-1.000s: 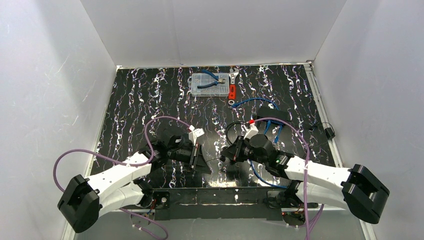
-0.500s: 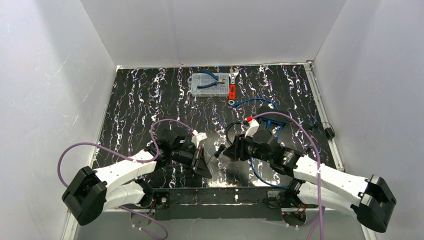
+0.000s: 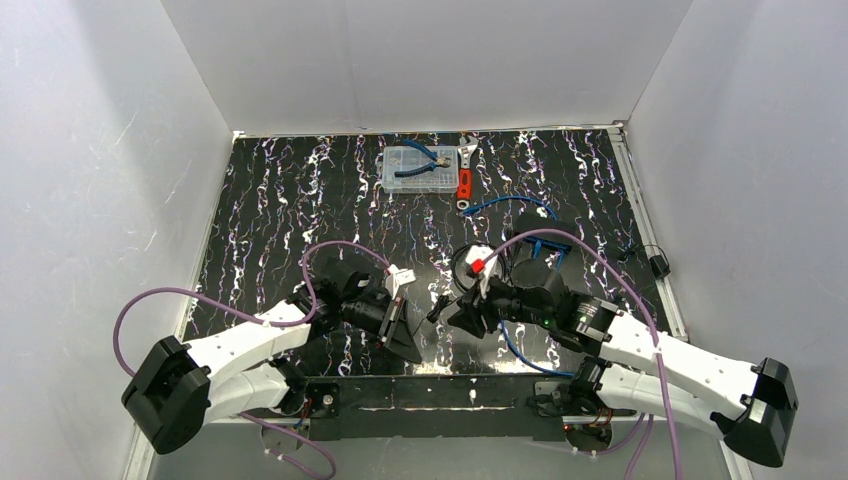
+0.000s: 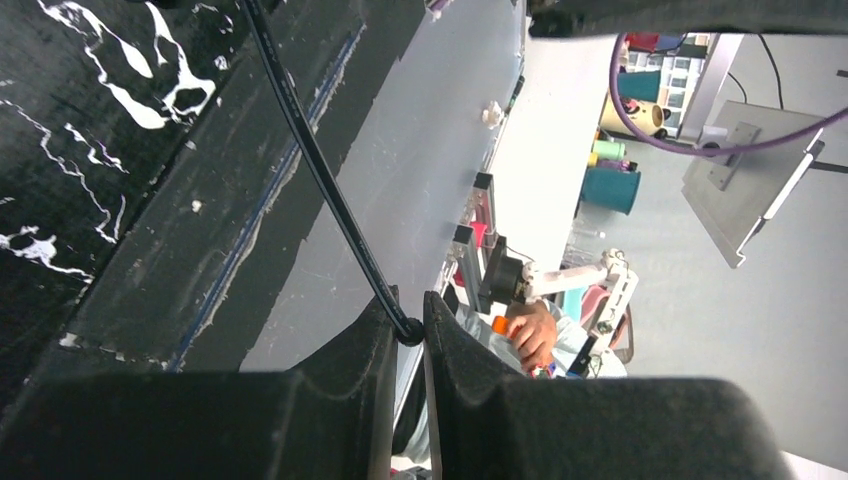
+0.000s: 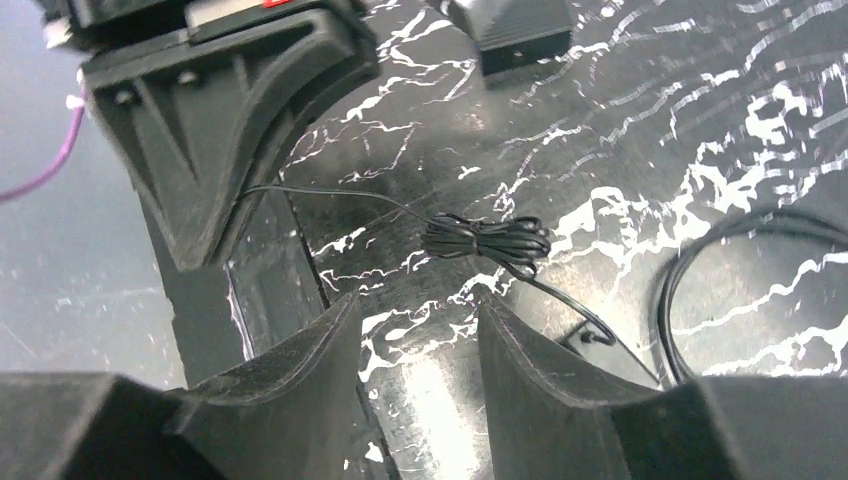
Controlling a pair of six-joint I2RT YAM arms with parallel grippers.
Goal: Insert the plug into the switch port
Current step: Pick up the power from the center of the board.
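My left gripper (image 3: 402,336) is shut on a thin black cable (image 4: 330,190), pinched at its fingertips (image 4: 408,320) out over the table's near edge. I cannot tell whether the plug sits between the pads. The cable runs to a tied bundle (image 5: 487,240) on the mat. My right gripper (image 5: 418,305) is open and empty just short of that bundle, facing the left gripper (image 5: 205,140); it also shows in the top view (image 3: 450,312). A matte-black box (image 3: 548,231) lies behind the right arm, its port hidden. A dark box (image 5: 512,28) shows beyond the bundle.
A clear parts box (image 3: 420,168) with blue pliers and a red-handled wrench (image 3: 465,182) lie at the back. Blue cable (image 3: 510,204) loops near the black box. A black adapter (image 3: 657,265) sits at the right edge. A black cable loop (image 5: 690,290) lies right of the bundle.
My right wrist has rolled and risen above the mat, its forearm swinging out to the right. My left gripper has shifted slightly toward the near edge, still pinching the cable.
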